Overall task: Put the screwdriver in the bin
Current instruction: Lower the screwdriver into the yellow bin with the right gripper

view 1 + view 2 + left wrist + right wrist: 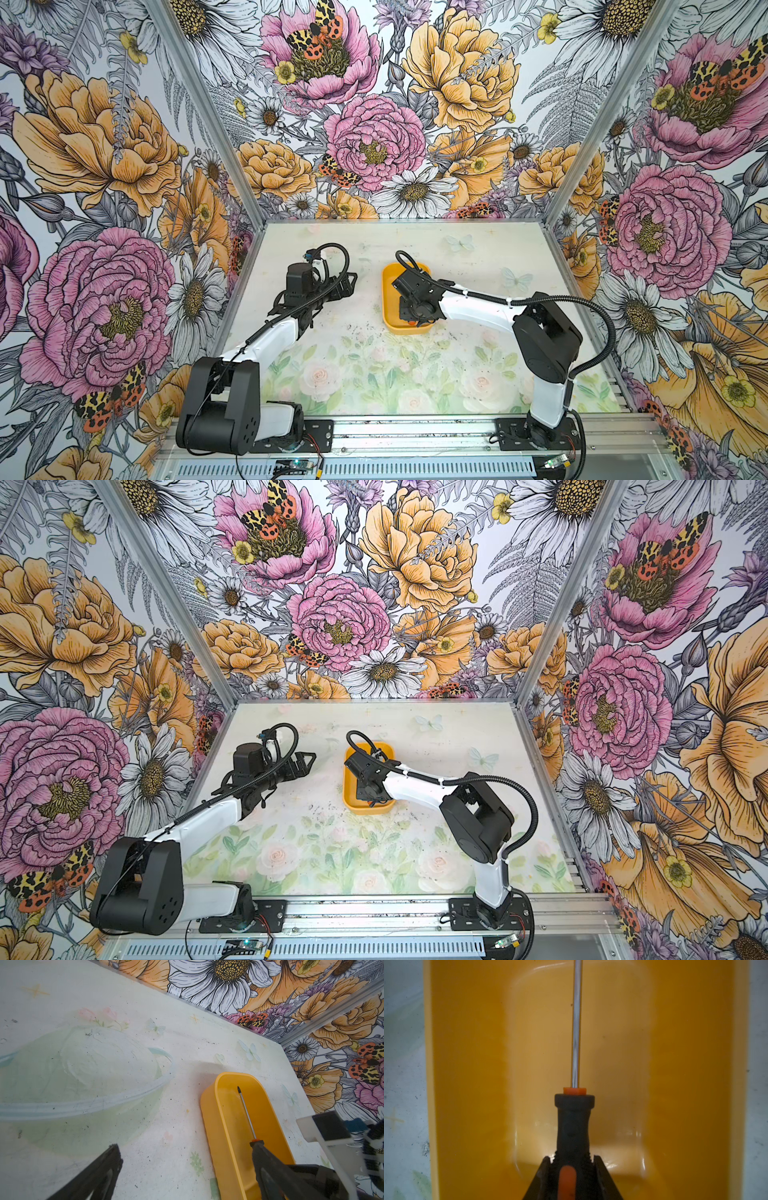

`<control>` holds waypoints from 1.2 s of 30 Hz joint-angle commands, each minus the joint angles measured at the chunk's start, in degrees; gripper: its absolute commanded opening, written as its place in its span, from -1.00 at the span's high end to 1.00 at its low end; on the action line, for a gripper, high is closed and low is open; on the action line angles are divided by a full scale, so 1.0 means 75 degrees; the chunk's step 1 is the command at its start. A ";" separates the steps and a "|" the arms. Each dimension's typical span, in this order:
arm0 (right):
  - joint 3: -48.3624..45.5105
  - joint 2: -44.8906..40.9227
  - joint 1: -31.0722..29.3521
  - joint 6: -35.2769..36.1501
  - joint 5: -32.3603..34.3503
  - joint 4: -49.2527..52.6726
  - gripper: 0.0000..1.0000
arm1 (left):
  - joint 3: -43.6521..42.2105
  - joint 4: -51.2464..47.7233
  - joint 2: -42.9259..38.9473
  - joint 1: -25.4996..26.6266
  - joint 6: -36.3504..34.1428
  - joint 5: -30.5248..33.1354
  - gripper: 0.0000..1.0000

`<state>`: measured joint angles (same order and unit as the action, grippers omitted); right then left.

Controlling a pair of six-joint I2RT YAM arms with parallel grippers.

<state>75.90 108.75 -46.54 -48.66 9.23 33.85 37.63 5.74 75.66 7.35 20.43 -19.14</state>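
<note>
The yellow-orange bin point(388, 291) lies lengthwise in the middle of the table in both top views. My right gripper point(572, 1159) hangs low over its near end, shut on the black-and-orange handle of the screwdriver point(574, 1122). The thin metal shaft point(246, 1111) runs along the bin's length inside its walls, tip toward the far end. Whether it touches the floor of the bin I cannot tell. From above, the right wrist point(415, 299) hides most of the tool. My left gripper point(353, 284) is open and holds nothing, just left of the bin point(351, 787).
The floral table mat point(374, 374) has dark specks in front of the bin. Patterned walls point(208, 166) close in the back and both sides. The arm bases sit on a metal rail point(415, 432) at the front edge.
</note>
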 commanded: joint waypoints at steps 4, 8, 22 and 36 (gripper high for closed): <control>0.0217 0.0293 0.0004 -0.0093 0.0044 -0.0060 1.00 | 0.0104 -0.0038 -0.0021 0.0062 -0.0191 -0.0073 -0.98; 0.0265 0.0433 0.0024 -0.0099 0.0047 -0.0064 1.00 | 0.0101 -0.0076 -0.0045 0.0059 -0.0202 -0.0067 -0.97; 0.0440 0.0787 0.0094 0.0082 -0.0065 -0.0071 0.65 | 0.0138 -0.0290 -0.0138 0.0058 -0.0339 -0.0034 -0.98; 0.0550 0.0885 0.0097 0.0179 -0.0188 -0.0062 0.11 | 0.0128 -0.0326 -0.0080 0.0062 -0.0385 -0.0064 -0.97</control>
<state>78.32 114.17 -46.15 -47.81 8.10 33.98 37.63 3.60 75.64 7.38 18.92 -19.14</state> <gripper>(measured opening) 0.432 0.988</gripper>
